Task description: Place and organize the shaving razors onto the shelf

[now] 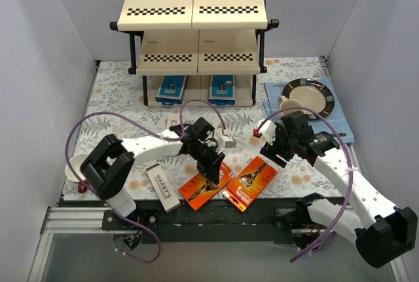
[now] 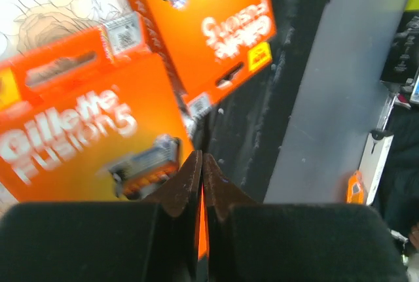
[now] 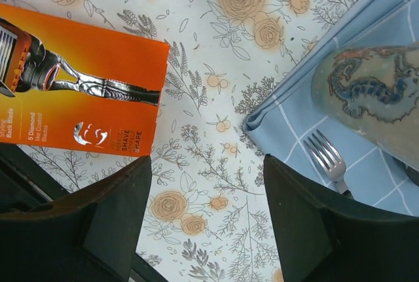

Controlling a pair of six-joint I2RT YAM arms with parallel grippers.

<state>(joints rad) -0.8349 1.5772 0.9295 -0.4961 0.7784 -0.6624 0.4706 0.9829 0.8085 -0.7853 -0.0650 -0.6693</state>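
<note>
The shelf (image 1: 193,14) stands at the back. Two blue-and-white boxes (image 1: 171,89) (image 1: 221,89) lie on its bottom tier. Two orange Gillette cards lie near the front edge, one on the left (image 1: 204,188) and one on the right (image 1: 250,182). My left gripper (image 1: 211,167) is shut on the left card's edge; in the left wrist view a sliver of orange shows between the fingers (image 2: 190,180), with that card (image 2: 85,131) beside them and the other card (image 2: 209,20) beyond. A white HARRY'S box (image 1: 162,188) lies further left. My right gripper (image 1: 272,148) (image 3: 206,210) is open and empty over the mat, next to the right card (image 3: 85,92).
A beige mug (image 1: 77,167) sits at the left edge. A plate (image 1: 308,95) (image 3: 376,99) and a fork (image 3: 327,158) rest on a blue cloth (image 1: 340,128) (image 3: 294,108) at the right. A small pale box (image 1: 227,142) lies behind the left gripper. The black table rail (image 2: 249,118) runs along the front.
</note>
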